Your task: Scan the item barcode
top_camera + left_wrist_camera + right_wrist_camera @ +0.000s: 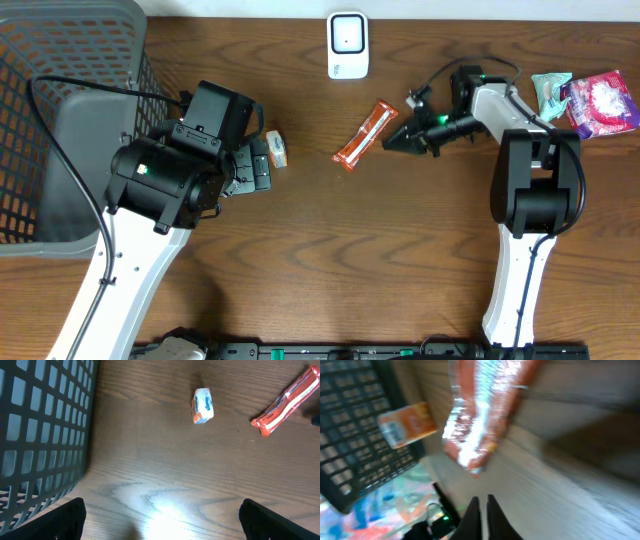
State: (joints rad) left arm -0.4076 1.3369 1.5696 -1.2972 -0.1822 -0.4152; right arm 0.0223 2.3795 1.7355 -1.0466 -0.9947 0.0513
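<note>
Wood-grain table [330, 260], two arms at work.

Item for scanning, as judged: snack bar [364, 135], one, in an orange foil wrapper. It lies flat and slantwise at mid-table, below the scanner [348, 45] and well apart from it.

Handling, as judged: light, thin, somewhat stiff through the middle, and slick and crinkly at the sealed ends. Best pinched across the narrow width near the middle, since the foil ends may slip or tear.

Right gripper [392, 142]: clenched on nothing, tips just beside the bar's upper end.
Left gripper [262, 165]: released, jaws wide, holding nothing, beside the candy.

Count:
- scanner, one
- basket [60, 130], one, at the left edge
- candy [275, 147], one small wrapped piece
- packets [590, 100], at least two, at the right edge
</note>
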